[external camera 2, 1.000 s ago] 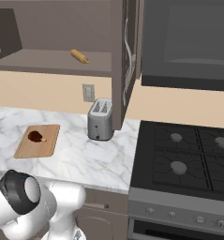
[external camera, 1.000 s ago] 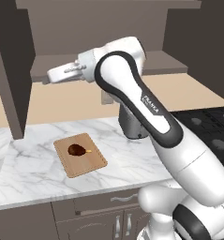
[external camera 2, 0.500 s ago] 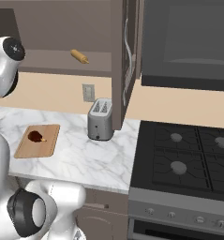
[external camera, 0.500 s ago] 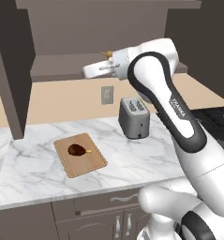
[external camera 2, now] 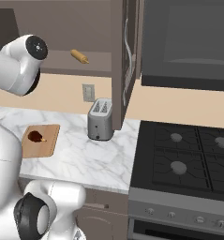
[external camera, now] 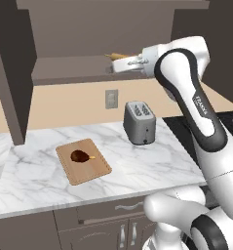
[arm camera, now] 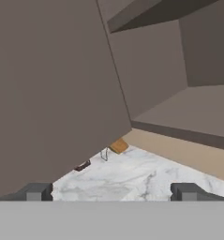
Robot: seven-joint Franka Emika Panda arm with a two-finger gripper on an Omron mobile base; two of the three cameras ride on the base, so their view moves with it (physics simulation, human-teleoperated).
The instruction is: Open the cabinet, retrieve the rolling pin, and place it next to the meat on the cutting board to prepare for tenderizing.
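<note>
The cabinet [external camera: 69,68] stands open, its left door [external camera: 10,73] swung out. The rolling pin [external camera 2: 79,56] lies on the inner shelf; from the left, just its tan end [external camera: 114,55] pokes out behind my hand. My gripper [external camera: 115,67] hangs out in front of the open cabinet, well short of the pin. In the hand view the fingertips [arm camera: 36,192] stand wide apart with nothing between them, so the gripper [arm camera: 112,193] is open. Down on the counter lies the cutting board [external camera: 91,172] with the meat [external camera: 80,156] on it; both also show as board [external camera 2: 48,145] and meat [external camera 2: 36,136].
A silver toaster [external camera: 139,122] stands on the marble counter [external camera: 152,161] right of the board. The right cabinet door [external camera 2: 127,61] juts out edge-on above it. A black stove [external camera 2: 188,159] with a microwave [external camera 2: 188,42] over it lies further right.
My arm has swung rightward along the open cabinet, carrying the hand away from the left door, but not yet to the rolling pin. Board, meat and pin have stayed put.
</note>
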